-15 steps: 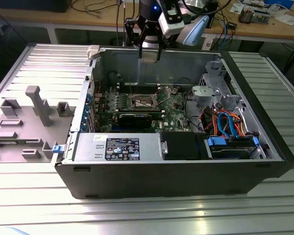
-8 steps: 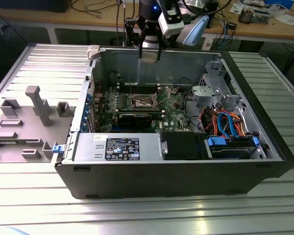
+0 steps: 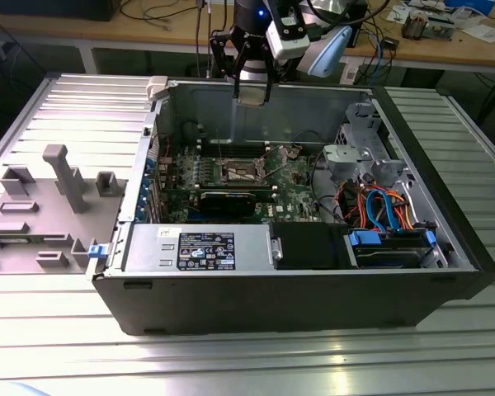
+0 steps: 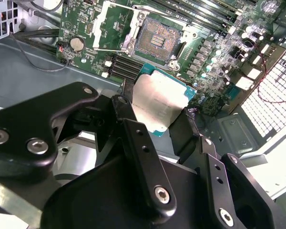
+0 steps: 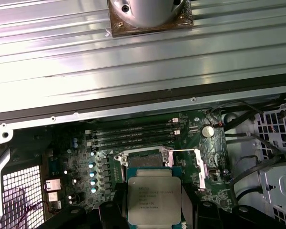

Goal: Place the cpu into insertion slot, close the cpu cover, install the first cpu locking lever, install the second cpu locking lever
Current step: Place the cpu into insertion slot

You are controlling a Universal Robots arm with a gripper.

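My gripper (image 3: 252,97) hangs above the open computer case, shut on the cpu (image 3: 252,92). In both wrist views the cpu (image 4: 157,102) (image 5: 153,198) shows its pale metal top, clamped by its edges between the black fingers (image 4: 133,129). The insertion slot (image 4: 157,40) (image 3: 242,172) lies uncovered on the green board, well below the chip; in the first wrist view the cpu hides part of the insertion slot (image 5: 143,160). The cpu cover (image 4: 97,24) (image 5: 199,171) is swung open beside the socket. Thin lever wires stand up near the socket (image 3: 268,153).
The case walls (image 3: 256,103) ring the board. A power supply (image 3: 202,247), a black box and a blue drive bay (image 3: 392,247) line the near side, with a drive cage and cables (image 3: 371,202) at the exterior view's right. A coin battery (image 4: 76,44) and memory sticks (image 5: 133,133) flank the socket. A grey fixture (image 3: 62,177) sits outside.
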